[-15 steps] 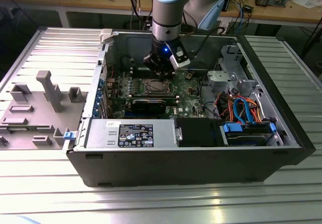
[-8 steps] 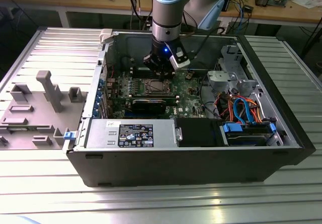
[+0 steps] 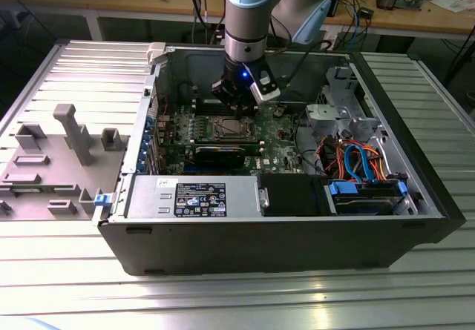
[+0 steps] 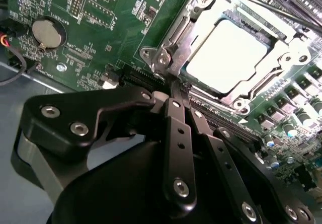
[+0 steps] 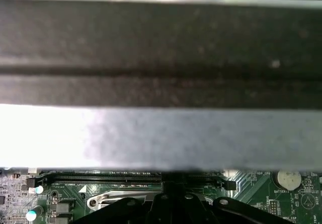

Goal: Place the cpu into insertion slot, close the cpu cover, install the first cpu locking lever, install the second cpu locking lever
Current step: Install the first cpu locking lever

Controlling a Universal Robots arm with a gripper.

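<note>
while the arm leans into the open computer case (image 3: 415,196), the claw (image 3: 239,107) hangs just over the far edge of the insertion slot (image 3: 230,128) on the green motherboard (image 3: 286,148). in the second wrist view the claw (image 4: 177,94) shows as matte black linkage bars studded with bright screws, its two fingers (image 4: 173,113) drawn together to a narrow point with nothing between them. that point sits at the rim of the socket, touching or nearly touching the metal there (i cannot tell which).

the cpu (image 4: 229,53) lies flat in the slot, a smooth pale square with a dull silver sheen, washed out by the light. the cpu cover (image 4: 186,48) lies down around it, a thin stamped steel frame with rounded corners and a square window, the chip showing through. a slim lever runs along the frame's edge near the fingertips; whether it is latched i cannot tell.

around the socket the board is busy: a round coin battery (image 4: 49,32), tiny print and solder dots, long black slots (image 4: 297,2) beyond the far side. in the first wrist view a broad grey sheet-metal wall (image 5: 201,138) of the case rises past a long black slot (image 5: 100,176).

the case rests on a ribbed aluminium table (image 3: 223,293), with grey plastic fixtures (image 3: 70,133) standing at the exterior view's left.
</note>
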